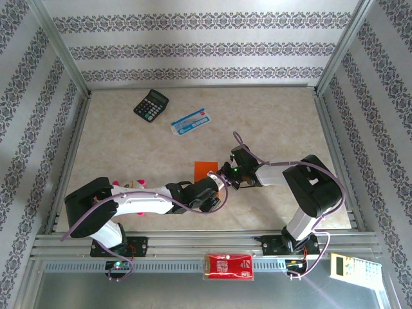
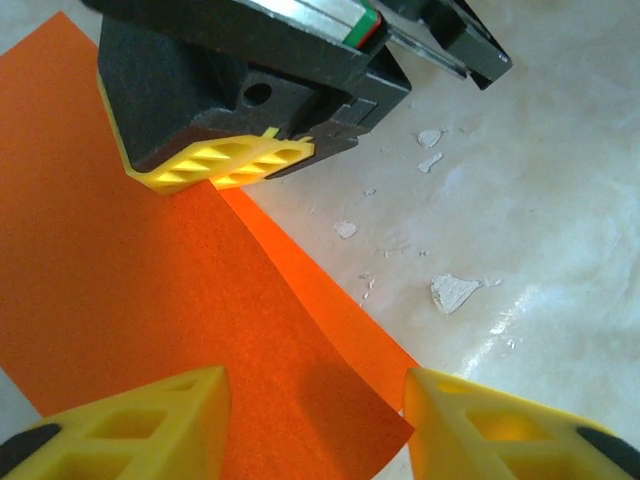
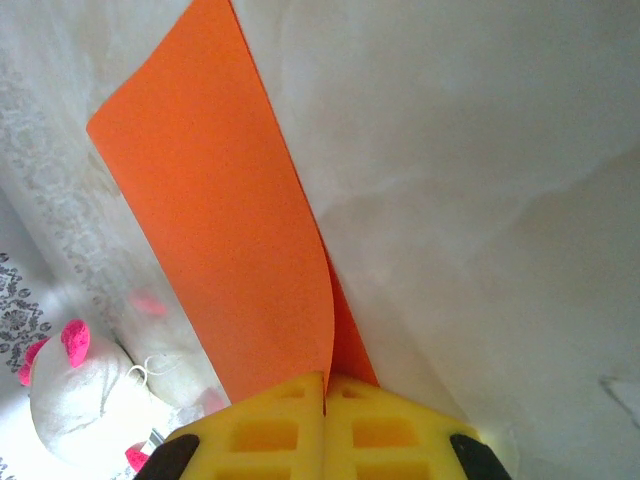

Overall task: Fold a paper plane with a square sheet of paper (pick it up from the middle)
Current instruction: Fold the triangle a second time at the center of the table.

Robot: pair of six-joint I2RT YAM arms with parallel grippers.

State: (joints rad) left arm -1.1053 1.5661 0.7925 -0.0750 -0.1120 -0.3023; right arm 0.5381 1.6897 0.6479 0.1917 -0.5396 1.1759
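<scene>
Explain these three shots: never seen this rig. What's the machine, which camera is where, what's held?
Two robot arms are bolted at the near edge of a beige table. The top picture looks down from behind them; the other two come from a camera on each wrist, so the yellow fingers at the bottom edge are that arm's own. The right claw is shut on a thin bright orange sheet of paper, which curls at the pinch. The left claw is open over the same sheet. Farther back lie a black calculator and a flat blue-and-white packet; a red packet with white print sits on the front rail.
</scene>
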